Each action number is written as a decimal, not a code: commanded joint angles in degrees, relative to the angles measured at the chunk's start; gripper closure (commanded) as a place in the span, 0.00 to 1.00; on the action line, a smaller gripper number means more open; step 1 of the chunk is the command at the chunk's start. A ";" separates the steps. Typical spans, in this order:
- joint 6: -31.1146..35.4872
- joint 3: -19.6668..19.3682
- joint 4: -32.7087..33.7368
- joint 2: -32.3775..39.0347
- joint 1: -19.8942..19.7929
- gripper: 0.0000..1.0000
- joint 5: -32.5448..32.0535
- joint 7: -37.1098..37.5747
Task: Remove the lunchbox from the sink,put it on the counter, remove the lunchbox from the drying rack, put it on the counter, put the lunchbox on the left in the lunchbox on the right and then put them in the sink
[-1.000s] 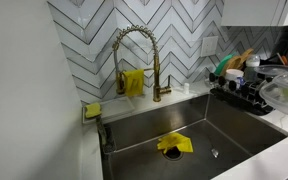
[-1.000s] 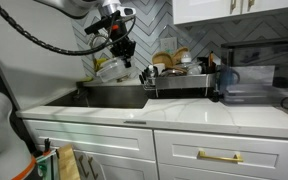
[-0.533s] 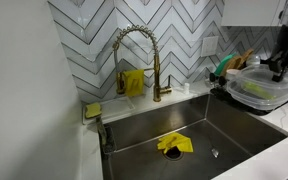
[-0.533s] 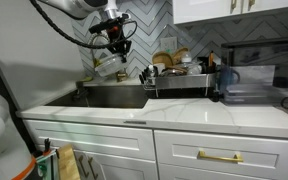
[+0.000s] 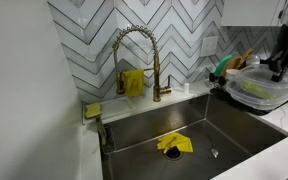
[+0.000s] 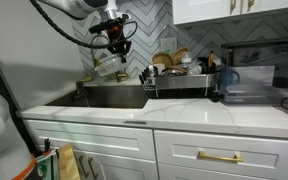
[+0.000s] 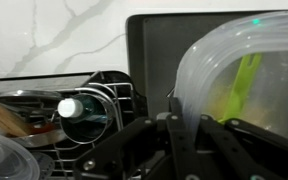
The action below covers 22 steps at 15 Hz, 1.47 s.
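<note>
White cabinet fronts (image 6: 199,150) nearest, with the white counter (image 6: 184,115) on top. The sink (image 6: 109,97) is set into it.

The hand (image 6: 114,45) hangs above the sink on the arm coming in from the upper left. It is closed, pinching the rim of the clear lunchbox (image 6: 106,66), which dangles tilted below it, clear of the basin. The drying rack (image 6: 179,82) is just beside it on the counter, packed with dishes.

Only the exterior view that looks down into the sink (image 5: 144,125) shows the basin floor, where a yellow cloth (image 5: 174,144) lies crumpled near the drain. Behind it are the gold faucet (image 5: 156,80) and a yellow sponge (image 5: 92,110) on the ledge. There the hand (image 5: 282,65) and lunchbox (image 5: 264,88) sit at the right edge of the frame, partly cut off, in front of the drying rack (image 5: 224,95).

Only the wrist view shows the grip. The dark fingers of the hand (image 7: 174,140) are close together at the lunchbox (image 7: 239,80) wall, and something yellow-green is inside, too blurred to name. Beyond are the drying rack (image 7: 104,110), the dark sink (image 7: 149,45) and the marbled counter (image 7: 44,30).

The chevron tile backsplash (image 5: 184,25) is farthest back.
</note>
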 commanded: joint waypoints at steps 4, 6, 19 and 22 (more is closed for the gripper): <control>2.20 3.72 -3.66 5.33 4.51 0.98 7.02 -2.55; 4.19 4.90 -4.60 7.80 5.10 0.98 7.45 -2.56; 12.35 5.55 -3.31 16.62 3.91 0.98 5.03 -2.33; 21.64 5.93 -2.47 22.77 3.54 0.98 2.76 -1.81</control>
